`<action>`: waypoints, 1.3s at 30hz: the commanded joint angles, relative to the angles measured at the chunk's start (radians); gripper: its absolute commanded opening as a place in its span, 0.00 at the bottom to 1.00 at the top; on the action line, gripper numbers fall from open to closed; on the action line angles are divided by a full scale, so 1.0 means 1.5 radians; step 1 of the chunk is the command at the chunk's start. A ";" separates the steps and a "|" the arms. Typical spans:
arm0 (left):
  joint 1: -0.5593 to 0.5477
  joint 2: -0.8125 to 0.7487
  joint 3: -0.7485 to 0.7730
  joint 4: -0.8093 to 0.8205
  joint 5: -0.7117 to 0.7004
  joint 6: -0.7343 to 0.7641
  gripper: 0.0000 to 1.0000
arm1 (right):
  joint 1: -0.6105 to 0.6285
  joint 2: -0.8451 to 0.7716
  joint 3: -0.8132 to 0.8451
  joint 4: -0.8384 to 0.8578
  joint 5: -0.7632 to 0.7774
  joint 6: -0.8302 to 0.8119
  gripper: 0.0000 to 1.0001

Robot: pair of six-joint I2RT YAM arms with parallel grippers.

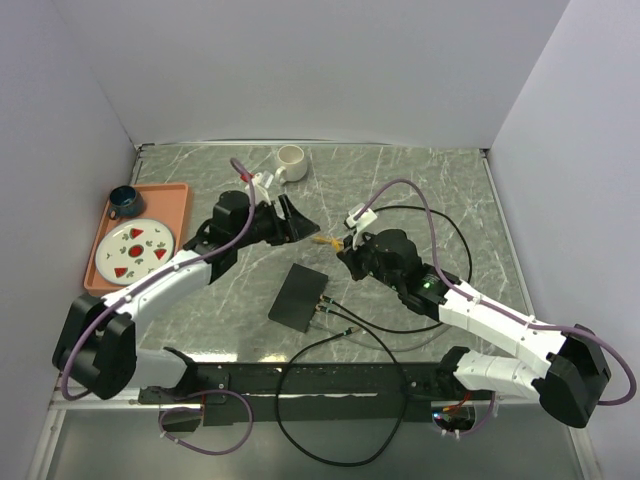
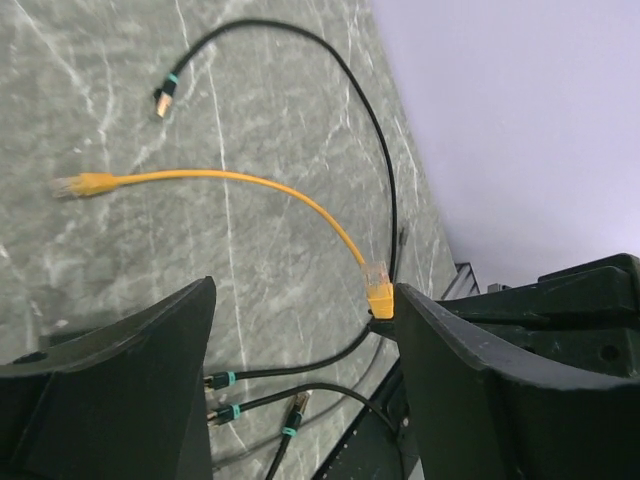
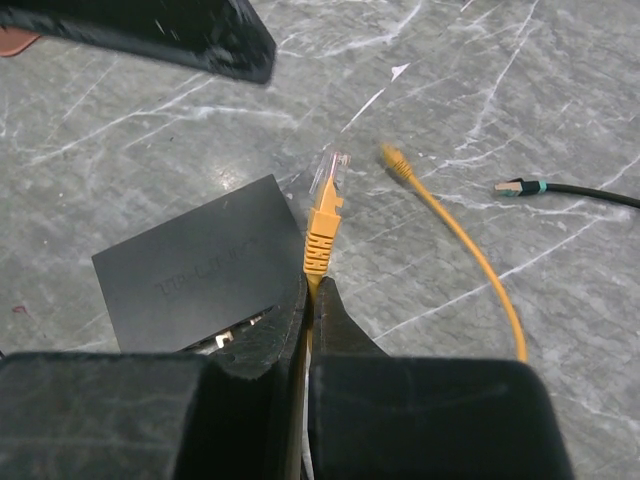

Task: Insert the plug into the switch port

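Carefully: right gripper (image 3: 312,285) pinches the yellow plug (image 3: 325,195); aim it squarely at the switch port (image 3: 238,330), 7 o'clock. Left gripper (image 2: 300,300) stands wide, empty.

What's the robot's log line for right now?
left gripper: open, empty | right gripper: shut on yellow plug | black switch box: plug not inserted yet
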 commanded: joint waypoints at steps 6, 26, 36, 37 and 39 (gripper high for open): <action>-0.056 0.042 0.070 0.009 -0.002 -0.010 0.70 | 0.007 -0.006 0.027 0.017 0.027 -0.003 0.00; -0.062 -0.155 -0.016 0.006 -0.090 0.185 0.95 | -0.007 -0.018 0.076 -0.071 -0.251 -0.120 0.00; -0.061 -0.309 -0.106 0.073 0.047 0.276 0.99 | -0.152 -0.034 0.079 0.019 -0.734 -0.069 0.00; -0.061 -0.324 -0.114 0.080 0.065 0.277 0.99 | -0.167 -0.030 0.075 0.046 -0.763 -0.053 0.00; -0.061 -0.330 -0.121 0.101 0.117 0.273 0.97 | -0.179 -0.013 0.070 0.120 -0.844 0.004 0.00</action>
